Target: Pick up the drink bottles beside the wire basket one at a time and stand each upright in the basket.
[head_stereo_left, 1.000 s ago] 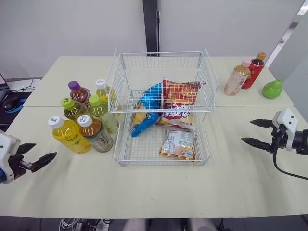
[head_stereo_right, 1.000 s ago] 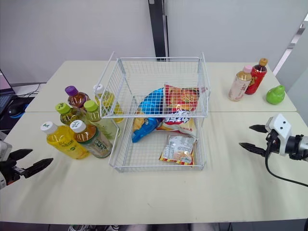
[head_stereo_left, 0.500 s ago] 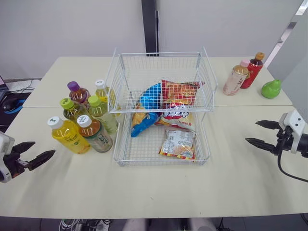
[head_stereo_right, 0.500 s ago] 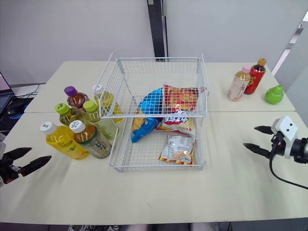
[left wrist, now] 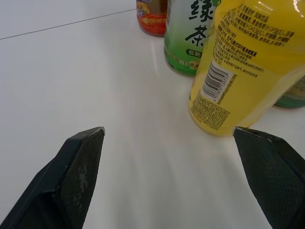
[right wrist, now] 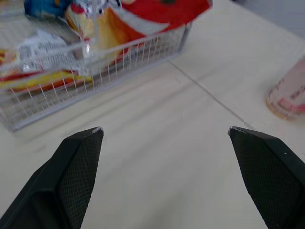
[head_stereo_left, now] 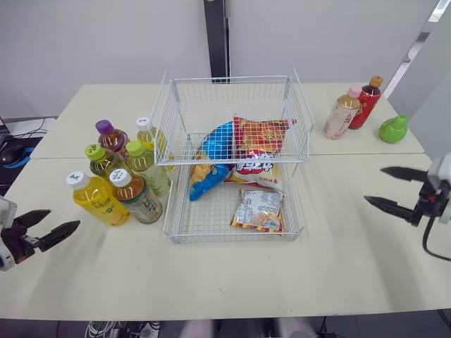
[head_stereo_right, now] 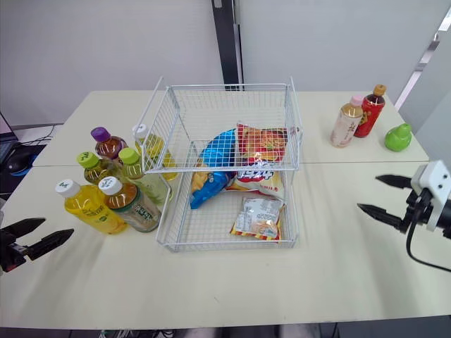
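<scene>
Fingers (left wrist: 78, 162) of the left gripper (head_stereo_left: 62, 219), low at the left edge of the frame, are spread wide and hold nothing. The right gripper (head_stereo_left: 373, 184), at the right edge, is likewise wide apart and empty, above the bare table (head_stereo_left: 338, 267).

Centre: one wire basket (head_stereo_left: 229, 79). It contains three snack packs: a blue bag (head_stereo_left: 215, 151), a red-and-white bag (head_stereo_left: 257, 172) and a flat packet (head_stereo_left: 257, 209). Their print is too small to read.

Left of centre: six drink bottles, all upright on the table just beside the basket.
- One yellow bottle (head_stereo_left: 95, 201) with a white cap, nearest the left gripper.
- One brown bottle (head_stereo_left: 135, 197) with a white cap.
- Two green-capped bottles (head_stereo_left: 99, 160) (head_stereo_left: 146, 167).
- One purple-capped bottle (head_stereo_left: 111, 137).
- One rear white-capped bottle (head_stereo_left: 149, 134).

In the left wrist view the yellow label carries a barcode and fine print. A green label behind it bears large Chinese characters, the lower one reading 茶.

Upper right, well apart from the basket: one beige bottle (head_stereo_left: 337, 113) with a pink cap, one red bottle (head_stereo_left: 363, 103) touching it, and one green pear-shaped object (head_stereo_left: 392, 129).
</scene>
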Controlling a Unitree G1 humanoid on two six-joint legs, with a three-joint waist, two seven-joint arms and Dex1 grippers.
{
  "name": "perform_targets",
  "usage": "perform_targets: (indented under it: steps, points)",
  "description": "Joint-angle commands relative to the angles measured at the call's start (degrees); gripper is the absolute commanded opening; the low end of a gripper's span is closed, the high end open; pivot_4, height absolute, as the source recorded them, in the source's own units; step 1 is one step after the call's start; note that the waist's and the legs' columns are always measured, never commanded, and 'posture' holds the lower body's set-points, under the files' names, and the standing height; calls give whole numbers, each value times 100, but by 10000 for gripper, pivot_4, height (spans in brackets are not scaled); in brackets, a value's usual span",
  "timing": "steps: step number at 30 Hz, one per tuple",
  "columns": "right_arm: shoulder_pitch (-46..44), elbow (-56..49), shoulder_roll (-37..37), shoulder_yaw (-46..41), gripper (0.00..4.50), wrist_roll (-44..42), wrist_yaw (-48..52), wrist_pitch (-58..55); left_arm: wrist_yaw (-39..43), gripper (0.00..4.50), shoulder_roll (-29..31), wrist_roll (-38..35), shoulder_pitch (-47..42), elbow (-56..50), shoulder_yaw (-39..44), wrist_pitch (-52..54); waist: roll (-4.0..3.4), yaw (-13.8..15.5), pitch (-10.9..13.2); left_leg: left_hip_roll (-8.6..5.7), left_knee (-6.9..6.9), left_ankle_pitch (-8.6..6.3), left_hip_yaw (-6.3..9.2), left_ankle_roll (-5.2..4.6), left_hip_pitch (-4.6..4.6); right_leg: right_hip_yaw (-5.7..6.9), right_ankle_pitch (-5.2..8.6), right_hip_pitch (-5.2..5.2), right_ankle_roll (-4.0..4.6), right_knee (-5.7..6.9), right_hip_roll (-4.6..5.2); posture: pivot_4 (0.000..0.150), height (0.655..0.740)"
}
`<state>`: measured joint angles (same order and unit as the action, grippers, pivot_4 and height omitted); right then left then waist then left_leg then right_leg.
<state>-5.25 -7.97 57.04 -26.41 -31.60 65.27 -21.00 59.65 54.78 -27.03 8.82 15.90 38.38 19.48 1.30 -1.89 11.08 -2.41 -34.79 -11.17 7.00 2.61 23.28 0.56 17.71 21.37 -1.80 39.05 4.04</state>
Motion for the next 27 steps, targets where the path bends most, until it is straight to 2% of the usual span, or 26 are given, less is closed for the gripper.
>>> perform_targets:
  steps: [1, 3, 6, 11, 15, 21, 27]
  points:
    - [-406, -1181, 470, -713, 45000, -1355, -219, -1162, -28, 44768, 2, -113, 50, -185, 240, 28, 0, 3, 0, 1, 0, 0, 0, 0, -1, 0, 0, 0, 0, 0, 0, 1500, 7400]
    - [-809, -1471, 689, -794, 45000, -2067, -396, -1684, -61, 44768, -25, -134, 81, -247, 257, 73, 1, 6, -1, 4, 0, -1, -1, 1, -1, -1, -1, 0, 1, -2, 1, 1500, 7400]
    - [-1657, -1660, 792, -336, 45000, -2735, -559, -1998, -120, 44768, -93, -172, 163, -403, 302, 141, 10, 13, -6, 7, 0, -2, 4, 2, 0, -7, -1, -2, 2, -9, 1, 1500, 7400]
    - [-3157, -1617, 141, 1287, 45000, -2376, -285, -1674, -268, 44768, -290, -343, 519, -974, 662, 355, 18, -15, -10, 13, 0, -3, -1, 4, 0, -17, -2, 4, 6, -11, 1, 1500, 7400]
    - [-3910, -1298, -509, 2078, 45000, -2148, 62, -1564, -360, 44768, -473, -538, 968, -1573, 1186, 568, 18, 1, -10, 11, 0, -3, 0, 4, 10, -15, -9, 16, 17, -10, 2, 1500, 7400]
    - [-4185, -1025, -1158, 2566, 45000, -1895, 369, -1457, -567, 44768, -887, -1104, 1622, -2714, 1921, 1129, 19, 39, -11, 8, -2, -6, 5, 8, 16, -12, -9, 20, 16, -10, 3, 1500, 7400]
    - [-3775, -1174, -1327, 2652, 45000, -1655, 529, -1243, -1107, 44768, -910, -2220, 1484, -3583, 2392, 2144, 22, 56, -13, 9, -8, -6, 18, 8, 17, 0, -9, 13, 17, -10, 0, 1500, 7400]
